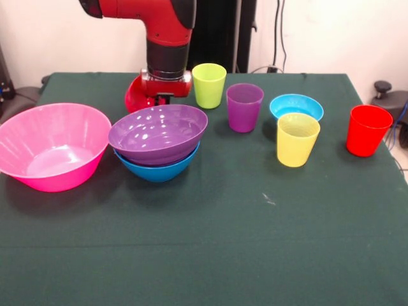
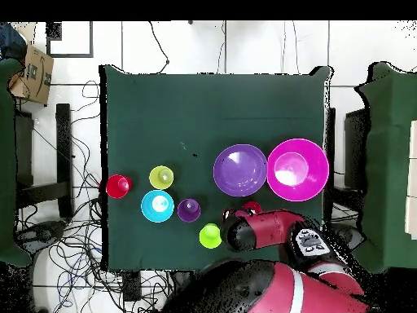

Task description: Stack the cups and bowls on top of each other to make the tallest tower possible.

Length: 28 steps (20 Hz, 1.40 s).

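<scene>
The large purple bowl (image 1: 158,131) sits nested in the medium blue bowl (image 1: 156,167), forming the tower at centre left. The very large pink bowl (image 1: 54,146) stands to their left. The lime green cup (image 1: 209,85), purple cup (image 1: 244,107), yellow cup (image 1: 297,139) and red cup (image 1: 368,130) stand upright and apart on the right. The light blue bowl (image 1: 296,106) sits behind the yellow cup. My gripper (image 1: 163,97) is low over the small red bowl (image 1: 136,97) at the far edge, which it partly hides. The orange bowl is out of view.
The dark green table (image 1: 210,242) ends close behind the lime green cup. In the overhead view the arm (image 2: 265,230) covers the table edge by the small red bowl (image 2: 252,208), beside the purple bowl (image 2: 240,169) and the pink bowl (image 2: 298,169).
</scene>
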Available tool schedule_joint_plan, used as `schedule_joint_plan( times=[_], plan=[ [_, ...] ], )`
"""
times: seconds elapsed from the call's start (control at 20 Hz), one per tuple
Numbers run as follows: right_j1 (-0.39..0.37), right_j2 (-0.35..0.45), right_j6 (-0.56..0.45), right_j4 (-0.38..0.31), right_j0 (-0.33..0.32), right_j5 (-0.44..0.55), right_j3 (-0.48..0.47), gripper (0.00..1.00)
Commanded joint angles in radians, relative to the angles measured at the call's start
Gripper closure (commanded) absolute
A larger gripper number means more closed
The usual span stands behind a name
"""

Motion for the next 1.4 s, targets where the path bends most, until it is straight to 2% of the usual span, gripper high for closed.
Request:
schedule_joint_plan(
  times=[0.05, 0.3, 0.5, 0.65, 0.95, 1.4],
  plan=[
    [0.038, 0.007, 0.131, 0.025, 0.039, -0.092, -0.118, 1.00],
    [0.044, -0.014, 0.130, 0.044, 0.052, -0.109, -0.120, 1.00],
    [0.040, -0.001, 0.103, 0.048, 0.040, -0.064, -0.114, 1.00],
    [-0.004, 0.031, 0.050, 0.069, 0.013, 0.078, -0.073, 1.00],
    [-0.106, 0.050, -0.067, 0.076, 0.007, 0.289, 0.002, 1.00],
    [-0.152, 0.065, -0.114, 0.058, 0.013, 0.459, -0.006, 1.00]
  ],
)
